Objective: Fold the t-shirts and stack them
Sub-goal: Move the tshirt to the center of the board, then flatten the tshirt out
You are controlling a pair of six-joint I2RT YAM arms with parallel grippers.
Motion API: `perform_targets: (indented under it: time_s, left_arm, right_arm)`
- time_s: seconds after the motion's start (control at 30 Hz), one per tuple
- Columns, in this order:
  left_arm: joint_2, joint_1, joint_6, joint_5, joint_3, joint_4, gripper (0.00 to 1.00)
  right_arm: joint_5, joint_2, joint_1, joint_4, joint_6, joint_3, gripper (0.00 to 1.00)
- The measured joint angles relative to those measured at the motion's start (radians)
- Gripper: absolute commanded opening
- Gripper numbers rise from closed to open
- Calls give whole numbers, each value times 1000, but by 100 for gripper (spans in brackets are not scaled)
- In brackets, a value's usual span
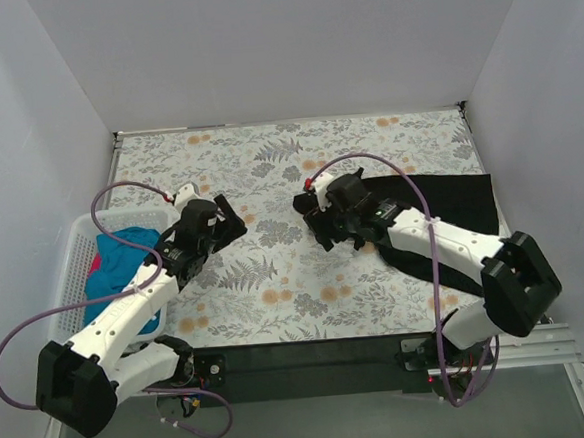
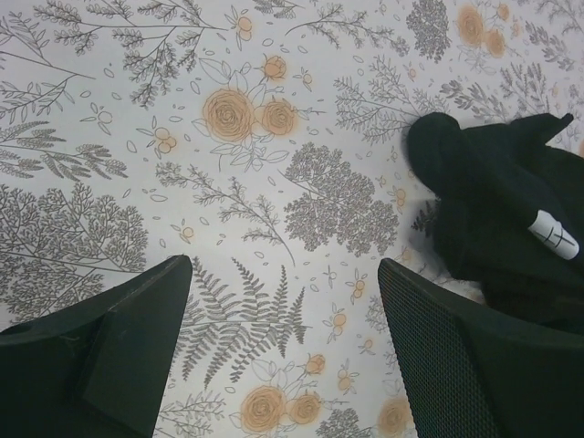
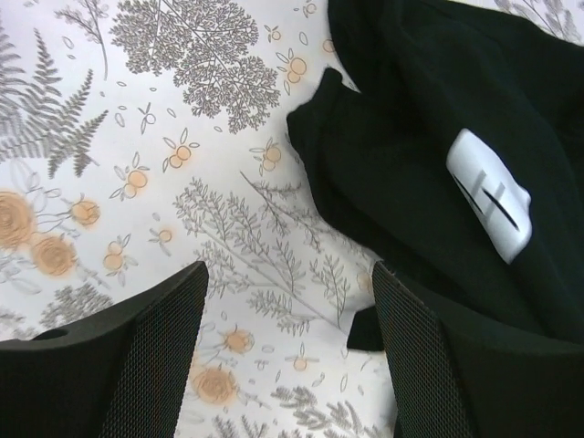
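The black t-shirt (image 1: pixel 456 202) lies spread on the right of the flowered table, partly under my right arm. Its bunched edge with a white label (image 3: pixel 488 192) fills the upper right of the right wrist view. My right gripper (image 1: pixel 314 222) (image 3: pixel 287 356) is open just left of that edge. A small corner of black cloth lies by its right finger (image 3: pixel 447 365). My left gripper (image 1: pixel 232 223) (image 2: pixel 283 356) is open over bare tablecloth, with the black t-shirt (image 2: pixel 493 192) ahead to its right. A teal-blue t-shirt (image 1: pixel 119 256) and some pink-red cloth (image 1: pixel 95 263) lie in the basket.
A white lattice basket (image 1: pixel 67 265) stands at the table's left edge beside my left arm. White walls close in the table on the left, back and right. Purple cables loop over both arms.
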Motion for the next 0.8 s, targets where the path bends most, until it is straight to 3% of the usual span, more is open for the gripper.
perform_targets:
  time_s: [0.3,0.4,0.43,0.5,0.53,0.57,0.8]
  left_arm:
    - [-86,0,63,-11,-110,28,82]
    - [-91,0,68,-6,-110,39,82]
    - [-92,0,68,-5,-110,41,82]
    - [-97,0,68,-2,-110,42,82]
    - [-101,0,68,-2,-110,42,82]
    - [-106,0,68,0,-111,42,82]
    - [-138,0,68,1,-114,47,82]
  right_arm:
    - [169,348,93,-16,-99,177,72]
    - [212,427,105,-19,-126,230,56]
    - [225,452,109,-19,-134,248,41]
    - [243,490,116,-19,-151,282,26]
    - [252,507,120,-20,-158,299,10]
    - [259,521,124,-22,-167,315,3]
    - [266,546,167,-90,-174,478,1]
